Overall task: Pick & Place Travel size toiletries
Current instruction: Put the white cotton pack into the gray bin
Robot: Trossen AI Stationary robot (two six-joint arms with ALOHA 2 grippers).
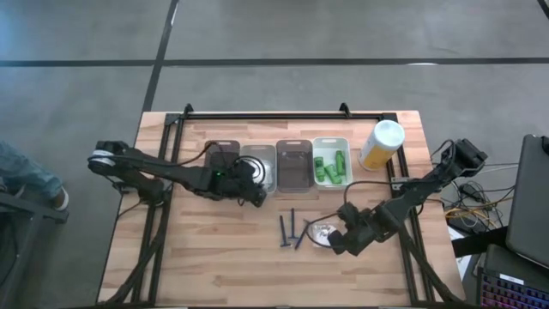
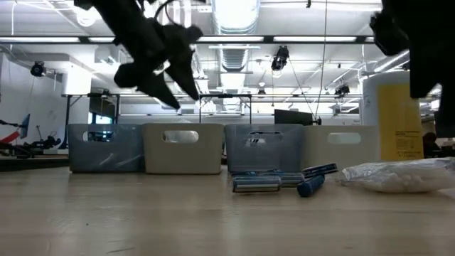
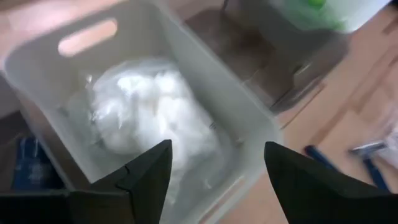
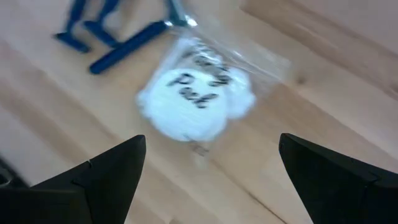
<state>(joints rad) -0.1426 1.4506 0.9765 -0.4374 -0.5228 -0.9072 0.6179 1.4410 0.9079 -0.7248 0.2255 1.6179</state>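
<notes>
Now the right gripper (image 4: pixel 208 180) hovers, jaws wide and empty, over the wrapped white packet (image 4: pixel 196 102) on the surface beside the razors (image 1: pixel 290 230) — likely descending next — while the left gripper (image 3: pixel 214 180), also open, hangs above the white bin (image 3: pixel 249 134) holding another packet (image 3: pixel 146 109)

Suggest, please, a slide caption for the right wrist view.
Open right gripper poised above a white packet on the table, blue razors lying beside it.
</notes>
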